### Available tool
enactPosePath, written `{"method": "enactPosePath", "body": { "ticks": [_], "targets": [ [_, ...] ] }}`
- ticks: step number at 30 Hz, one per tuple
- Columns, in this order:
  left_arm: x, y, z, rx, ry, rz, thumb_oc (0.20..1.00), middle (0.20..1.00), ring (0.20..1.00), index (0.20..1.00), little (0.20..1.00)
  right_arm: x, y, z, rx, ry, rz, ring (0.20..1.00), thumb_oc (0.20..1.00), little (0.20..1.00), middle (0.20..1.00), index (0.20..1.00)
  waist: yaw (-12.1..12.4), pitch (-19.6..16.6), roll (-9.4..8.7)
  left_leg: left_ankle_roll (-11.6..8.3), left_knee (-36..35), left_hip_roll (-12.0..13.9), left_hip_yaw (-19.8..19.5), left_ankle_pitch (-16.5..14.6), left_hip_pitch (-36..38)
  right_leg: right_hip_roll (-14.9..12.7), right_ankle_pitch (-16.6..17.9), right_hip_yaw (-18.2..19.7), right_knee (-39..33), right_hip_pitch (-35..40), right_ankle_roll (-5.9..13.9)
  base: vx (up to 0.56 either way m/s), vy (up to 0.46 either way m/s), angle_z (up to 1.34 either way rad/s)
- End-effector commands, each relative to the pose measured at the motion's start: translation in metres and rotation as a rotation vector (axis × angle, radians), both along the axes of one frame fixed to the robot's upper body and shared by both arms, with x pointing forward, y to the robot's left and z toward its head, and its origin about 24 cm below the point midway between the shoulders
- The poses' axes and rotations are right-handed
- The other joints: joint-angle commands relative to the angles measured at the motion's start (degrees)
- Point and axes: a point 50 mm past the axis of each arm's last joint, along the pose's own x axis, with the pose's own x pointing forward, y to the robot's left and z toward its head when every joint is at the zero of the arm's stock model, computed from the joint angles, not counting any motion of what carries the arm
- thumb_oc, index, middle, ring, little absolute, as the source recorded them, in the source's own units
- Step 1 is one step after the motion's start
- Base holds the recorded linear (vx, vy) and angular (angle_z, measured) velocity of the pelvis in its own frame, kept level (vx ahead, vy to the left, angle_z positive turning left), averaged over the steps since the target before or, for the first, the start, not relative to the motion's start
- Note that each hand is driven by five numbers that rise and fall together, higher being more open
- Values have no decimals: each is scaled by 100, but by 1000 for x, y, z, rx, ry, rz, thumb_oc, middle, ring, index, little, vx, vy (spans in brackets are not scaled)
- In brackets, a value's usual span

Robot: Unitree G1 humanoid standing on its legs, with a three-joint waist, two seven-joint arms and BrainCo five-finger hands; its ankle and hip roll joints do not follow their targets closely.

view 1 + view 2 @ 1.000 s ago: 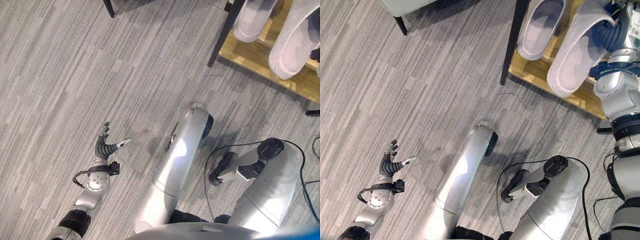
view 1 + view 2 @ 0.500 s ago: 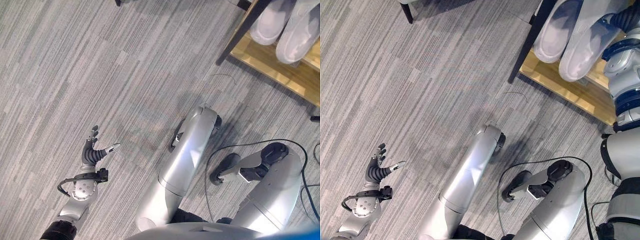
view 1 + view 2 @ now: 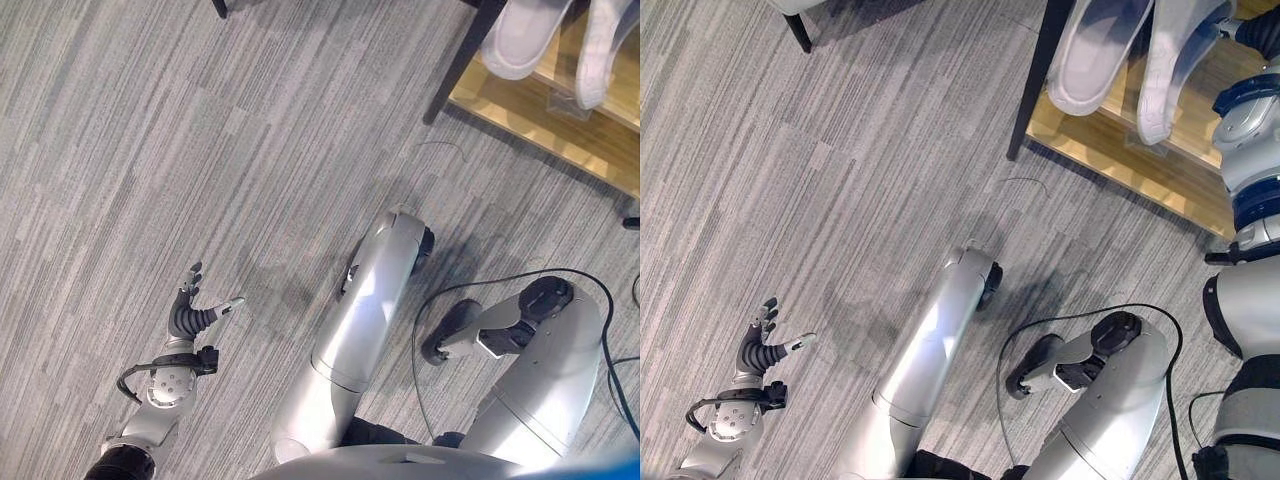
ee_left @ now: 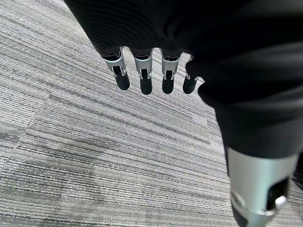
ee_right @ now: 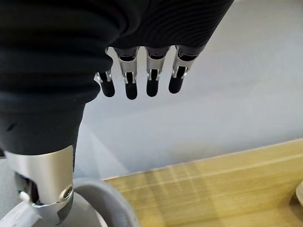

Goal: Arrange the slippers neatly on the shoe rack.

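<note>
Two pale grey slippers lie on the wooden shoe rack (image 3: 1110, 150) at the upper right. The left slipper (image 3: 1090, 50) lies flat with its opening up. The right slipper (image 3: 1168, 70) stands tilted on its edge. My right hand (image 5: 128, 80) is open, its fingers straight above the wooden shelf (image 5: 227, 184), with a grey slipper rim (image 5: 111, 203) beside the thumb. My left hand (image 3: 185, 318) hangs open over the carpet at the lower left, far from the rack and holding nothing.
A black post (image 3: 1030, 90) marks the rack's near corner. A dark furniture leg (image 3: 798, 35) stands on the grey striped carpet at the top left. Wide open carpet (image 3: 150, 150) lies between the left hand and the rack.
The camera has shifted. The right slipper has tipped from lying flat onto its edge. The left hand stays open over the carpet.
</note>
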Motion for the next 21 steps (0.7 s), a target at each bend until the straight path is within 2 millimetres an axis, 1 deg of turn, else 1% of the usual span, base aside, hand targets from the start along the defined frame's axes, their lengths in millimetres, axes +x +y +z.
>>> {"method": "enactPosePath", "body": {
  "ticks": [1, 2, 3, 8, 10, 16, 19, 21],
  "targets": [
    [-15, 0, 2, 6, -14, -16, 1000, 1000, 1000, 1000, 1000, -13, -18, 5, -13, -24, -85, 1000, 1000, 1000, 1000, 1000, 84, -145, 131, -25, -353, -362, -973, -426, 495, -100, 846, 822, -325, 10, -477, -44, 32, 0],
    [-15, 1, 5, 21, -24, -22, 1000, 1000, 1000, 1000, 1000, -12, -24, -5, -45, 34, -146, 1000, 1000, 1000, 1000, 1000, 98, -145, 152, -36, -335, -373, -998, -444, 495, -99, 865, 810, -328, 23, -462, -47, 34, -1],
    [-16, 1, 6, 18, -29, -20, 1000, 1000, 1000, 1000, 1000, -13, -28, -9, -56, 60, -176, 1000, 1000, 1000, 1000, 1000, 111, -145, 175, -35, -339, -375, -1006, -453, 495, -90, 872, 802, -347, 37, -467, 0, 0, 0],
    [-16, 2, 8, 28, -34, -20, 1000, 1000, 1000, 1000, 1000, -16, -36, -14, -73, 98, -226, 1000, 1000, 1000, 1000, 1000, 111, -145, 180, -41, -329, -373, -1024, -470, 495, -89, 898, 793, -380, 66, -446, 0, 0, 0],
    [-15, 1, 11, 33, -46, -29, 1000, 1000, 1000, 1000, 1000, -17, -41, -22, -80, 142, -257, 1000, 1000, 1000, 1000, 1000, 121, -145, 198, -34, -289, -375, -1047, -504, 495, -80, 904, 788, -394, 71, -438, -10, 47, -2],
    [-15, 1, 14, 47, -49, -44, 1000, 1000, 1000, 1000, 1000, -21, -50, -30, -51, 168, -295, 1000, 1000, 1000, 1000, 1000, 149, -145, 251, -29, -244, -367, -1065, -537, 495, -62, 945, 788, -430, 99, -416, -13, 33, -4],
    [-16, 1, 14, 43, -51, -42, 1000, 1000, 1000, 1000, 1000, -20, -49, -31, -31, 159, -281, 1000, 1000, 1000, 1000, 1000, 133, -145, 259, -33, -231, -358, -1050, -552, 495, -49, 954, 784, -432, 116, -426, 0, 0, 0],
    [-18, 1, 14, 46, -48, -38, 1000, 1000, 1000, 1000, 1000, -19, -47, -31, 7, 118, -246, 1000, 1000, 1000, 1000, 1000, 131, -145, 273, -28, -259, -359, -1035, -538, 495, -58, 969, 760, -463, 126, -424, -9, 17, 0]
  ]
}}
